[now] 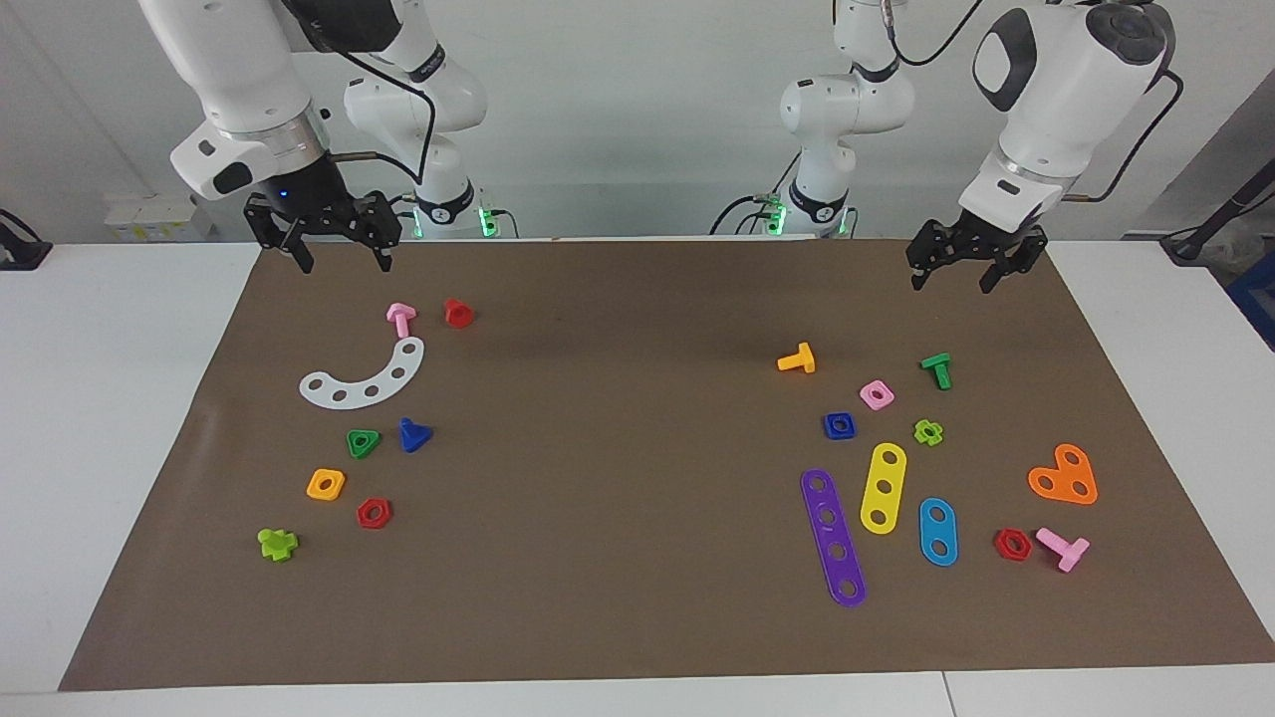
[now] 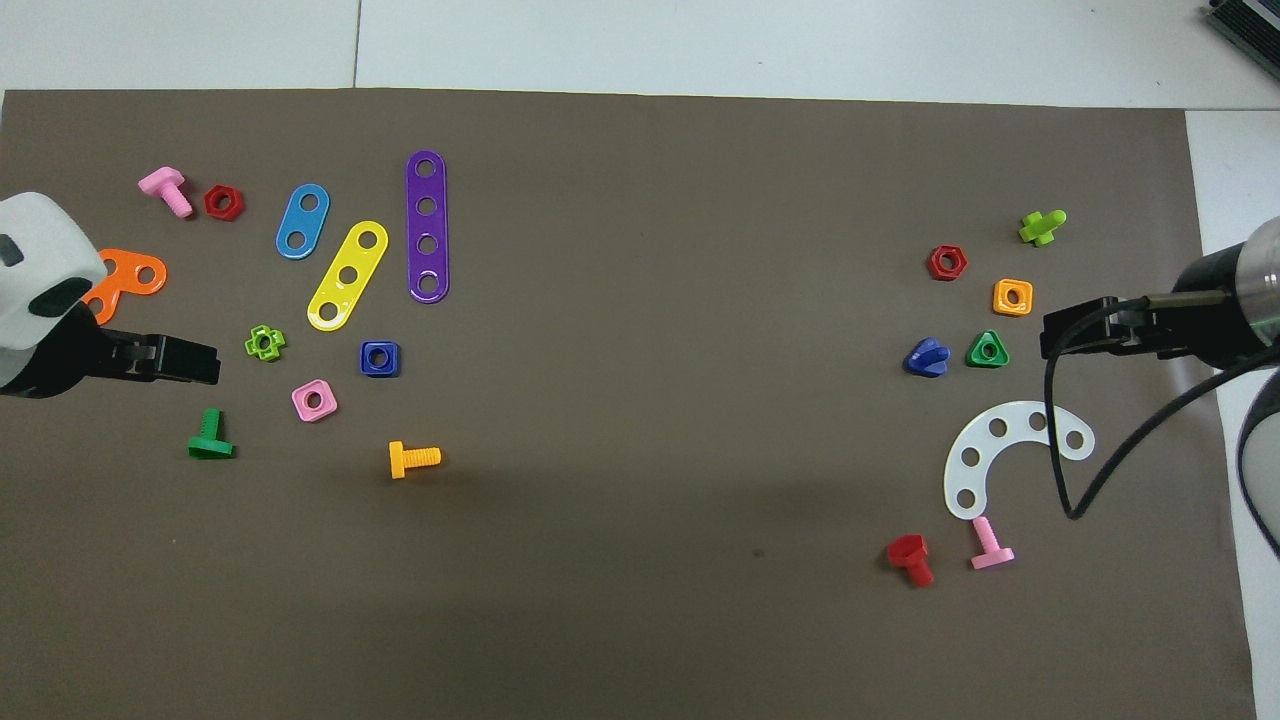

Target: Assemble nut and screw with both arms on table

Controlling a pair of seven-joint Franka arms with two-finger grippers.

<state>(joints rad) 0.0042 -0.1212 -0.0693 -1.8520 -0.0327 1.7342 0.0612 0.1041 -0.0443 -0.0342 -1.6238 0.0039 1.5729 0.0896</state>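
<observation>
The dark blue square nut [image 1: 840,425] lies flat on the brown mat toward the left arm's end, beside a pink square nut [image 1: 877,394]; it also shows in the overhead view [image 2: 380,358]. The dark blue screw [image 1: 414,435] with the triangular head lies toward the right arm's end, beside a green triangular nut [image 1: 363,442]; it also shows in the overhead view [image 2: 927,358]. My left gripper [image 1: 951,283] hangs open and empty over the mat's edge nearest the robots, also seen from overhead [image 2: 205,360]. My right gripper [image 1: 344,264] hangs open and empty over the same edge, also seen from overhead [image 2: 1050,335].
Near the nut lie an orange screw [image 1: 797,359], a green screw [image 1: 937,369], and yellow [image 1: 883,487], purple [image 1: 833,537] and blue [image 1: 937,531] strips. Near the screw lie a white curved strip [image 1: 369,378], a pink screw [image 1: 400,319], a red screw [image 1: 457,313] and an orange nut [image 1: 326,484].
</observation>
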